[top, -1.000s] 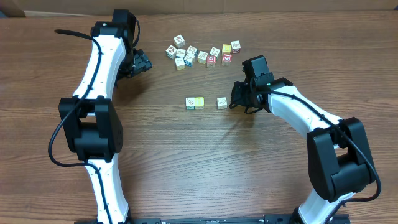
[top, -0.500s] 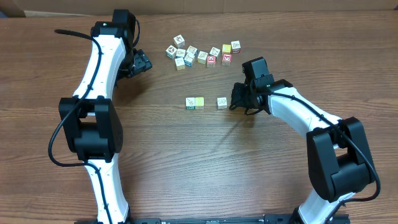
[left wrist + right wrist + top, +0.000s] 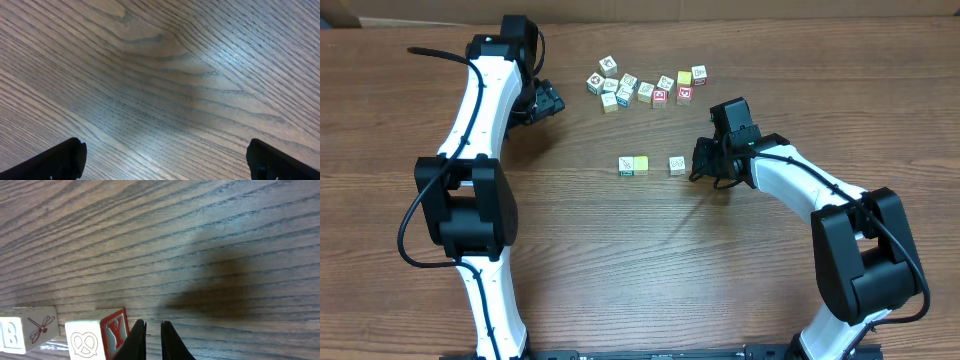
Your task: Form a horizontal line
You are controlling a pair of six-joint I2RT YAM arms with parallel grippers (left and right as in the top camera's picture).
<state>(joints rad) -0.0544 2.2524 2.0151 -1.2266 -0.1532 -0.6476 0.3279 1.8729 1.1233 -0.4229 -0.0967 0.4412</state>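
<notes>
The green-edged white wooden cube [image 3: 626,166] and yellow cube [image 3: 641,164] touch; the pale cube [image 3: 677,165] lies apart near the right gripper [image 3: 700,166], nearly closed on nothing; left gripper [image 3: 549,101] gapes

I'm looking down on a brown wood-grain table [image 3: 620,260] filling nearly my whole overhead view, a tan cardboard-like strip [image 3: 740,8] running along its far edge, soft light glancing off the grain in my wrist views
</notes>
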